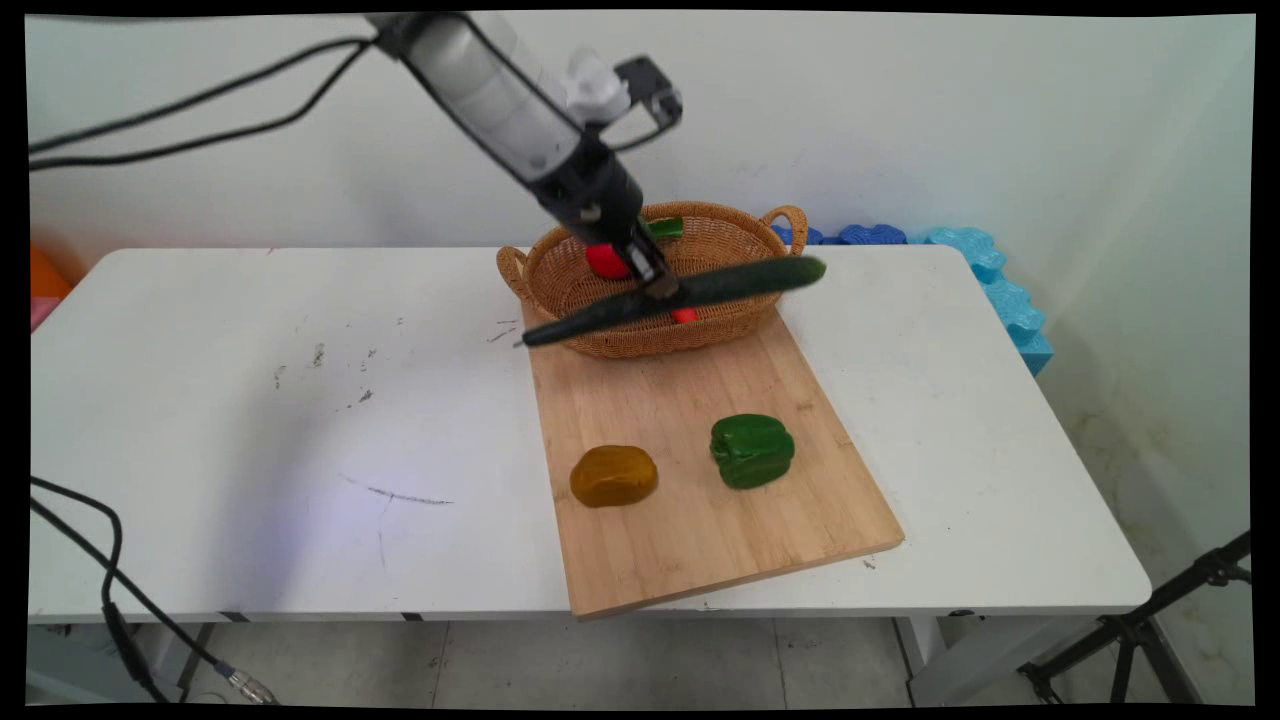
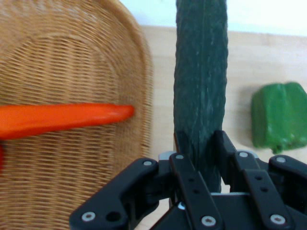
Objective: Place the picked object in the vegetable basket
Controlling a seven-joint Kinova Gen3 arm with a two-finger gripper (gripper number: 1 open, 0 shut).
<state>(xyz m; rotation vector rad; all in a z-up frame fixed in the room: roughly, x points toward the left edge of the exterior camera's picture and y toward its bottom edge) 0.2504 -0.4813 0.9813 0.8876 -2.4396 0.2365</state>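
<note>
Claw clamped round the middle of a long dark cucumber, which is carried level, clear of the bench, over the near rim of the wicker basket. Hand view: the fingers pinch the cucumber from both sides. A carrot lies in the basket, with something red and something green. On the cutting board sit a green pepper and a brownish-yellow lump, well apart from the claw. Step judged: mid-carry. Cucumber overhangs the rim both ways.
</note>
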